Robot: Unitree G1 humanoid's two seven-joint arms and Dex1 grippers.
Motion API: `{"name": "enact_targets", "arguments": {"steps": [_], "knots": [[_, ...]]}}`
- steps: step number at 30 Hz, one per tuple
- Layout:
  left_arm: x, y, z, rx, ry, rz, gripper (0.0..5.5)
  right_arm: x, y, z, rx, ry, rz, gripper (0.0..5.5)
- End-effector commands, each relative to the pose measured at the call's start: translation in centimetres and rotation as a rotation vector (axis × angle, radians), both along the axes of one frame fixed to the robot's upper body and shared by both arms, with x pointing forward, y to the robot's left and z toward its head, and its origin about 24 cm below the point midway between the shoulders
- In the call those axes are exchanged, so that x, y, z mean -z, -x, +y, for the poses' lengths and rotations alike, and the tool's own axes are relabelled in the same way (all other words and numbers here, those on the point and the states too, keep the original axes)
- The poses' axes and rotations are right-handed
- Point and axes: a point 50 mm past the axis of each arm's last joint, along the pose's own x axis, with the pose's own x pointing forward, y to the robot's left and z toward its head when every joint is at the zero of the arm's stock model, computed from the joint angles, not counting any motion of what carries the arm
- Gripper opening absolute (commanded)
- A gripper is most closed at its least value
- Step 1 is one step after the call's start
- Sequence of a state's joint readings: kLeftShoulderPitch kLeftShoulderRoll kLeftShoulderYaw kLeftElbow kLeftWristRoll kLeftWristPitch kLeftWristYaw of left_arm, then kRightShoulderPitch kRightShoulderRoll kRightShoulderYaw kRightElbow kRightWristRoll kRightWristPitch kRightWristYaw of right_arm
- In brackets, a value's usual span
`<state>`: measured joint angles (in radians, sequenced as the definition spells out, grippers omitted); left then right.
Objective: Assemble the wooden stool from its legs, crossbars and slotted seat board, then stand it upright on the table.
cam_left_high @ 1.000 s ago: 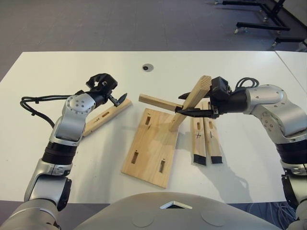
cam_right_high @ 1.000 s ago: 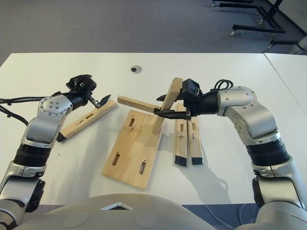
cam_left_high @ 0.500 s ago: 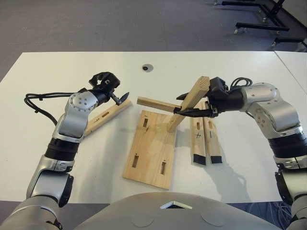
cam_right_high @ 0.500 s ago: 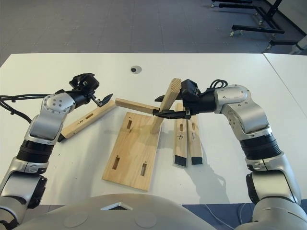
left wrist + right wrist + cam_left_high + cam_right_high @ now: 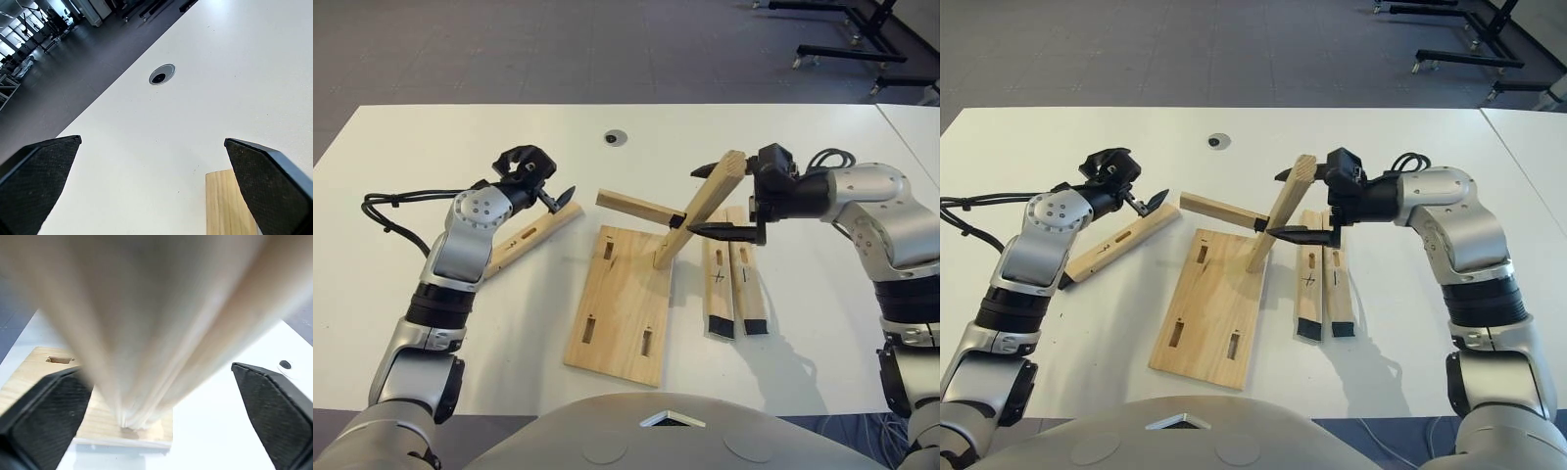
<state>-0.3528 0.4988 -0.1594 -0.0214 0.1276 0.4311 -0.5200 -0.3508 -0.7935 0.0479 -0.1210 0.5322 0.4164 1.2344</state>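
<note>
The slotted seat board [image 5: 619, 311] lies flat mid-table. A leg [image 5: 703, 206] leans with its lower end on the board's far right corner, and a crossbar [image 5: 636, 208] sticks out of it to the left. My right gripper [image 5: 693, 201] is open with one finger on each side of this leg; in the right wrist view the leg [image 5: 146, 318] looms between the spread fingers [image 5: 46, 421]. A second leg [image 5: 530, 235] lies flat at left. My left gripper [image 5: 560, 201] hovers open over its far end [image 5: 227, 205].
Two more legs [image 5: 729, 284] with black ends lie side by side right of the seat board. A round cable hole [image 5: 614, 138] sits in the table behind the parts. The near edge of the table runs just below the board.
My right gripper has spread its fingers wider and drawn back a little to the right; the tilted leg stays leaning on the board. The left gripper edged closer to the flat leg's end.
</note>
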Motion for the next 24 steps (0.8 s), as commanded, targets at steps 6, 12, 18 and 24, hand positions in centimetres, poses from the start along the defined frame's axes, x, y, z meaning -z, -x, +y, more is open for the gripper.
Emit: {"name": "enact_targets", "arguments": {"steps": [6,12,18,24], "knots": [[0.1,1.2,2.6,-0.110,0.023,0.016,5.40,1.6,4.9,-2.9,0.140,0.016,0.108,5.36],[-0.5,2.2,3.5,-0.143,0.005,-0.003,5.40,5.4,7.3,-4.6,0.582,0.191,0.153,5.36],[-1.8,4.0,5.0,-0.248,0.005,-0.061,5.40,7.4,7.7,-4.0,0.975,0.269,0.204,5.36],[-2.1,4.5,4.3,-0.265,0.041,-0.085,5.40,9.0,9.1,-1.9,1.047,0.319,0.278,5.36]]}}
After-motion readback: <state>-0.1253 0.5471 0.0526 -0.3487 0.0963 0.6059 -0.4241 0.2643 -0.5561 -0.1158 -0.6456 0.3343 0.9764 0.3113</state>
